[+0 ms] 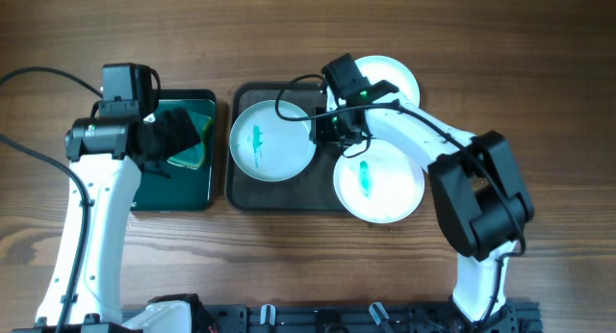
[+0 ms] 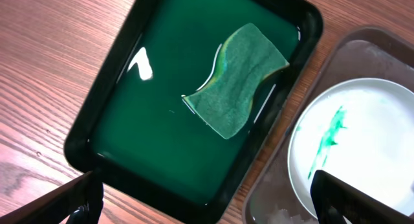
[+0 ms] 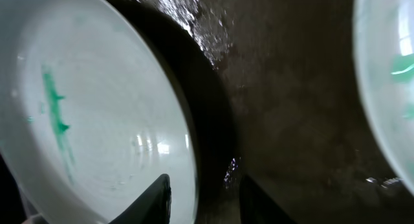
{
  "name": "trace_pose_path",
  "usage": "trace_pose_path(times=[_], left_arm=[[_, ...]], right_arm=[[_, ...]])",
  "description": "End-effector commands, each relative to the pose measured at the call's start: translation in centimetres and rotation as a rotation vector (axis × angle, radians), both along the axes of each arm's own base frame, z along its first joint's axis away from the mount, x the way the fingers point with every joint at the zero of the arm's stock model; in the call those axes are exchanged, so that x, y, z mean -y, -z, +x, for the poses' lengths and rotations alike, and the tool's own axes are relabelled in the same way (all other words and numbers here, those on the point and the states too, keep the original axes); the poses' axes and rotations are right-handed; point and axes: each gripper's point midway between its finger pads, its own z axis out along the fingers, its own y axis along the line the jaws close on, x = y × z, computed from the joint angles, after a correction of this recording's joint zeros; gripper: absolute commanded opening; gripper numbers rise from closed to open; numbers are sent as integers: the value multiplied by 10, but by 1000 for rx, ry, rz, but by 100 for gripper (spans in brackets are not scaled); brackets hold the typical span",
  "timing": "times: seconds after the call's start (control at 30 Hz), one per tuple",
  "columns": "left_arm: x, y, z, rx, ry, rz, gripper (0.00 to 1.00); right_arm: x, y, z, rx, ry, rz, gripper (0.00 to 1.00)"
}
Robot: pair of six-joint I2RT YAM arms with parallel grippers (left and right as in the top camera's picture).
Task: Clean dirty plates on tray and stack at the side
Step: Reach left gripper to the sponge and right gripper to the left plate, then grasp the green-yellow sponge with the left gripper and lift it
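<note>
Wood-grain table (image 1: 289, 25), warm brown. Toward its left edge sits a small, glossy dark green tray (image 2: 84, 146) that looks wet, with a wavy-edged green sponge (image 2: 239, 78) lying in it. The left gripper (image 2: 207, 208) hangs above with fingers spread wide, holding nothing. Next comes the big dark grey tray (image 1: 241, 193), with rounded corners and a raised rim. Three round white plates have teal smears: left plate (image 1: 272, 140) flat inside it, near plate (image 1: 378, 179) overhanging its near-right corner, far plate (image 1: 390, 78) at its far-right corner. The right gripper (image 1: 339, 131) straddles the left plate's right rim, fingers apart, not clamped.
</note>
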Motion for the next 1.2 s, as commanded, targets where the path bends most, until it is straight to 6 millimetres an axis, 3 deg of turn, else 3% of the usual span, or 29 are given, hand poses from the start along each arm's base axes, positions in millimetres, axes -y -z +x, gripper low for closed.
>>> trace_pose_path(times=[0.0, 0.1, 0.2, 0.3, 0.47, 0.57, 0.63, 0.7, 0.87, 0.97, 1.0, 1.07, 1.17], left_arm=[[-7, -7, 4, 20, -33, 16, 100], [-7, -1, 5, 0, -33, 15, 100], [-7, 17, 7, -61, -32, 12, 100], [-7, 33, 10, -108, -32, 11, 99], [-7, 55, 21, -146, -14, 7, 88], [24, 67, 39, -126, 213, -110, 78], [25, 77, 50, -125, 361, -71, 69], [24, 87, 55, -134, 433, -46, 70], [16, 105, 64, -147, 410, -38, 64], [4, 103, 72, -107, 334, -52, 63], [2, 103, 75, -94, 330, -57, 55], [2, 106, 77, -94, 344, -57, 53], [9, 127, 78, -125, 398, -88, 54]], right_arm=[[-2, 7, 5, 2, 10, -12, 29], [-6, 12, 6, 13, 6, -8, 21], [-12, 26, -1, -11, -13, -14, 16], [-14, 27, -4, -18, -12, -14, 4], [-13, 28, -6, -35, 5, -18, 4], [-13, 28, -6, -37, 5, -20, 4], [-12, 28, -8, -43, 4, -23, 4], [-12, 28, -7, -41, 2, -24, 4], [-11, 29, -7, -39, 2, -28, 4], [-11, 29, -7, -38, -1, -28, 4], [-11, 29, -7, -37, -1, -28, 4], [-11, 28, -7, -35, -1, -26, 4], [-12, 28, -6, -33, -4, -26, 4]])
